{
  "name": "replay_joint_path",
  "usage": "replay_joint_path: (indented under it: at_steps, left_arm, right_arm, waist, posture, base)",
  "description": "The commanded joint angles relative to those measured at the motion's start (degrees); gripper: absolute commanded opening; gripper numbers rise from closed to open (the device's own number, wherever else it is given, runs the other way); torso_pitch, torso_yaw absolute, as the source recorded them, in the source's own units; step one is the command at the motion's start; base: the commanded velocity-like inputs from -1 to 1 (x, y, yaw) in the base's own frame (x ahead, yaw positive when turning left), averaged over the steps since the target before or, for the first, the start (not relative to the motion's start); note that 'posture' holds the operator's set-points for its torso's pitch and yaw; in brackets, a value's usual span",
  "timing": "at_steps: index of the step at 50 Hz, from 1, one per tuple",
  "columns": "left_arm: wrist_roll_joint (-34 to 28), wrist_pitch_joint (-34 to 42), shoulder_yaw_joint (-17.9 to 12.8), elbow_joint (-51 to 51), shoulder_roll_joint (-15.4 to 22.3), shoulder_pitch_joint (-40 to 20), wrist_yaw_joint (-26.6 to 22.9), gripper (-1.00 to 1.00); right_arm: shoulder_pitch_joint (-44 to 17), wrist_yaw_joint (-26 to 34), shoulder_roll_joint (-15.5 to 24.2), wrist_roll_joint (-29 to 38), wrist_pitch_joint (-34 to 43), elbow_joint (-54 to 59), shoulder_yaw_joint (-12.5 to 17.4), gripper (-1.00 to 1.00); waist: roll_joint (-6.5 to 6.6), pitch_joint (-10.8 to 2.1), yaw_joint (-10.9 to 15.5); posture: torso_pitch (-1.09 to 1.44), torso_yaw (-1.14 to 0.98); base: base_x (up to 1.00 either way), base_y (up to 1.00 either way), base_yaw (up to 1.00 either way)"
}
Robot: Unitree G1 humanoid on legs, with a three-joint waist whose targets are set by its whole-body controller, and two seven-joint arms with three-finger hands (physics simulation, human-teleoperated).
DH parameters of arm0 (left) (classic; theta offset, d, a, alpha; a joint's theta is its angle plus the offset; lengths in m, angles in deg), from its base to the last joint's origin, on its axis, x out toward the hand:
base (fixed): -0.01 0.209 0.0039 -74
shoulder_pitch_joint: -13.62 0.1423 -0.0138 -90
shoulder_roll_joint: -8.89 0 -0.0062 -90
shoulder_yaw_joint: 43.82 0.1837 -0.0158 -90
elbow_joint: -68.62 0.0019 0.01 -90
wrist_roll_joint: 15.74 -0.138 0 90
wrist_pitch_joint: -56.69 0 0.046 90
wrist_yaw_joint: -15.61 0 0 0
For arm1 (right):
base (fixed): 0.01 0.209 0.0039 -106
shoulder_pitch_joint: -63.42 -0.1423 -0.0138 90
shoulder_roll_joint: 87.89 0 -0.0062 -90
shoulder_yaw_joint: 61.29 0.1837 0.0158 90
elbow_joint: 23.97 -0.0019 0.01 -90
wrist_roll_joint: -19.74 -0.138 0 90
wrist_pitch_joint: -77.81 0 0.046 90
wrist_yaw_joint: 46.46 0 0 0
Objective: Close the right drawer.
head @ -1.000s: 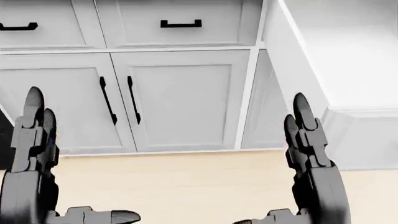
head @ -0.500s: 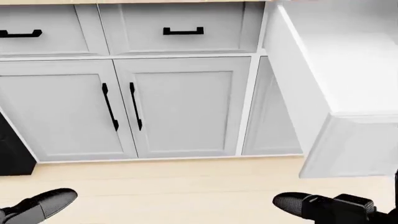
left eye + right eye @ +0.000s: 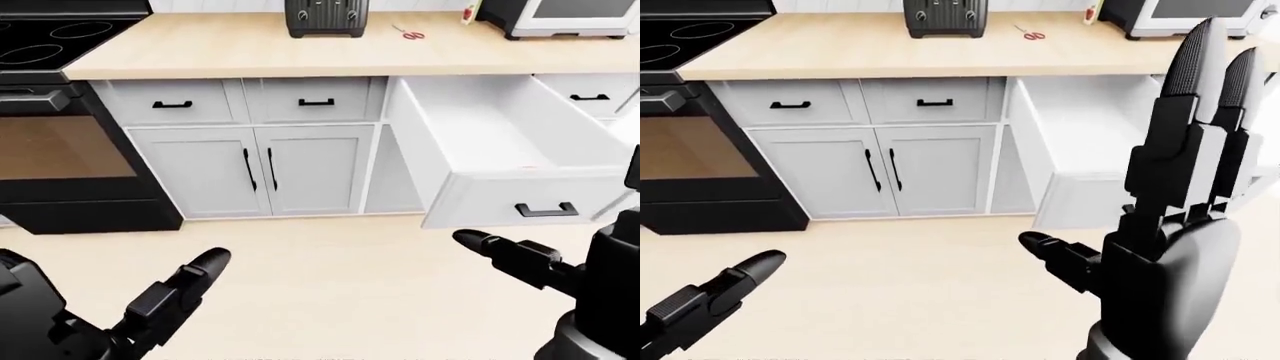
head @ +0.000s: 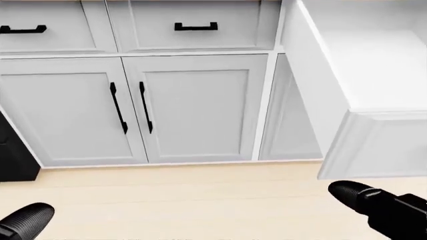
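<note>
The right drawer [image 3: 530, 196] stands pulled far out of the white cabinet, its inside bare and its black handle [image 3: 546, 210] on the front panel. My right hand [image 3: 1170, 195] is open, fingers straight and upright, thumb out to the left, below and in front of the drawer front without touching it. In the head view only its thumb tip [image 4: 357, 194] shows under the drawer's corner. My left hand [image 3: 175, 296] is open too, low at the left over the floor, holding nothing.
A black stove and oven [image 3: 50, 142] stand at the left. Two shut drawers [image 3: 315, 101] and double cabinet doors [image 3: 260, 169] lie left of the open drawer. On the wooden counter [image 3: 240, 49] are a toaster [image 3: 325, 16], scissors [image 3: 407, 33] and a microwave [image 3: 570, 15].
In the head view both hands, raised with fingers up a second ago, have moved apart toward the sides so only the thumbs show. The view bobbed slightly; the drawer has not moved.
</note>
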Motion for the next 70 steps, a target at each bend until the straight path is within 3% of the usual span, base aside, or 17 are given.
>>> replay_joint_path:
  at_steps: [1, 14, 16, 23, 29, 36, 38, 40, 41, 50, 53, 54, 56, 62, 66, 67, 70]
  left_arm:
    - [0.3, -0.5, 0.7, -1.5, 0.1, 0.0, 0.5, 1.0]
    - [1.3, 0.3, 0.7, -1.5, 0.7, 0.3, 0.5, 1.0]
    - [1.5, 0.0, 0.4, -1.5, 0.4, 0.2, 0.4, 1.0]
    - [1.4, -0.4, 0.4, -1.5, 0.4, 0.4, 0.5, 1.0]
    - [1.8, -0.9, 0.0, -1.5, -0.1, 0.3, 0.3, 1.0]
    - [2.0, -1.3, -0.2, -1.5, -0.3, 0.3, 0.1, 1.0]
    - [2.1, -1.3, -0.2, -1.5, -0.3, 0.2, 0.1, 1.0]
    - [2.1, -1.4, -0.3, -1.5, -0.4, 0.2, 0.1, 1.0]
    - [2.2, -1.5, -0.4, -1.5, -0.5, 0.2, 0.0, 1.0]
    - [3.0, -2.0, -1.7, -1.5, -0.8, -0.5, -0.5, 1.0]
    - [3.1, -2.2, -1.7, -1.5, -1.0, -0.4, -0.6, 1.0]
    - [3.3, -2.0, -2.1, -1.5, -0.8, -0.6, -0.7, 1.0]
    - [3.3, -1.9, -2.1, -1.5, -0.8, -0.8, -0.8, 1.0]
    - [3.0, -1.7, -1.5, -1.5, -0.6, -0.3, -0.4, 1.0]
    - [2.6, -1.5, -0.9, -1.5, -0.3, 0.1, 0.1, 1.0]
    - [2.6, -1.4, -0.8, -1.5, -0.2, 0.1, 0.1, 1.0]
    - [2.4, -1.2, -0.5, -1.5, 0.0, 0.2, 0.4, 1.0]
  right_arm:
    - [-0.6, -0.8, 0.4, 1.1, -0.1, -1.6, -0.1, 1.0]
    - [2.0, -0.8, 0.0, -4.6, -3.2, -1.6, 0.0, 1.0]
    - [2.2, -0.6, 0.2, -5.1, -3.2, -1.6, -0.1, 1.0]
    - [2.8, -0.5, 0.8, -5.3, -2.6, -1.6, -1.1, 1.0]
    - [3.2, -0.4, 1.6, -5.2, -1.8, -1.6, -1.9, 1.0]
    - [3.5, -0.3, 2.2, -5.1, -1.3, -1.6, -2.5, 1.0]
    - [3.5, 0.0, 2.2, -4.9, -1.1, -1.6, -2.6, 1.0]
    - [3.7, -0.1, 2.4, -4.9, -1.1, -1.6, -2.9, 1.0]
    - [3.8, -0.2, 2.4, -5.0, -1.1, -1.6, -3.0, 1.0]
    - [4.0, -0.3, 3.3, -4.5, 0.1, -1.6, -3.8, 1.0]
    - [4.2, -0.6, 3.9, -4.2, 0.5, -1.6, -4.3, 1.0]
    - [4.1, -0.5, 3.7, -4.1, 0.4, -1.6, -4.2, 1.0]
    - [4.1, -0.4, 3.8, -4.1, 0.5, -1.6, -4.4, 1.0]
    - [4.1, -0.4, 3.9, -3.9, 0.6, -1.6, -4.6, 1.0]
    - [4.4, -0.6, 4.1, -4.0, 0.7, -1.6, -4.7, 1.0]
    - [4.4, -0.6, 4.2, -3.9, 0.8, -1.6, -4.9, 1.0]
    - [4.5, -0.9, 4.4, -3.8, 1.1, -1.6, -5.1, 1.0]
  waist:
    - [-0.02, -0.51, 0.0]
    - [0.27, -1.37, -0.2]
    - [0.31, -0.03, -0.2]
    - [-0.15, 0.08, -0.6]
    - [2.94, 0.96, 0.0]
    - [1.02, 0.3, -0.1]
    - [-0.31, 0.53, 0.0]
    - [-3.11, -0.09, -0.1]
    - [-1.97, 0.44, -0.5]
    - [1.03, 1.58, 0.2]
    - [5.6, 0.36, 0.4]
    - [3.06, 1.0, 0.9]
    - [3.3, 1.16, 0.6]
    - [0.5, 0.93, 0.1]
    - [-4.44, 0.16, -0.3]
    - [-2.31, 0.65, -0.7]
    - [-1.9, 0.66, -0.5]
  posture:
    - [0.0, 0.0]
    - [0.0, 0.0]
    - [0.0, 0.0]
    - [0.0, 0.0]
    - [0.0, 0.0]
    - [0.0, 0.0]
    - [0.0, 0.0]
    - [0.0, 0.0]
    - [0.0, 0.0]
    - [0.0, 0.0]
    - [0.0, 0.0]
    - [0.0, 0.0]
    - [0.0, 0.0]
    - [0.0, 0.0]
    - [0.0, 0.0]
    - [0.0, 0.0]
    - [0.0, 0.0]
  base:
    - [0.0, 0.0, 0.0]
    - [0.0, 0.0, 0.0]
    - [-0.02, 0.0, -0.11]
    - [-0.06, 0.0, -0.13]
    - [-0.05, 0.0, -0.13]
    - [-0.06, 0.0, -0.14]
    - [-0.05, 0.0, -0.14]
    - [-0.05, 0.0, -0.13]
    - [-0.06, 0.0, -0.13]
    - [-0.06, 0.0, -0.13]
    - [-0.05, 0.0, -0.14]
    - [-0.06, 0.0, -0.13]
    - [-0.05, 0.0, -0.13]
    - [-0.05, 0.0, -0.14]
    - [-0.04, 0.0, -0.13]
    - [-0.03, 0.0, -0.13]
    - [-0.04, 0.0, -0.13]
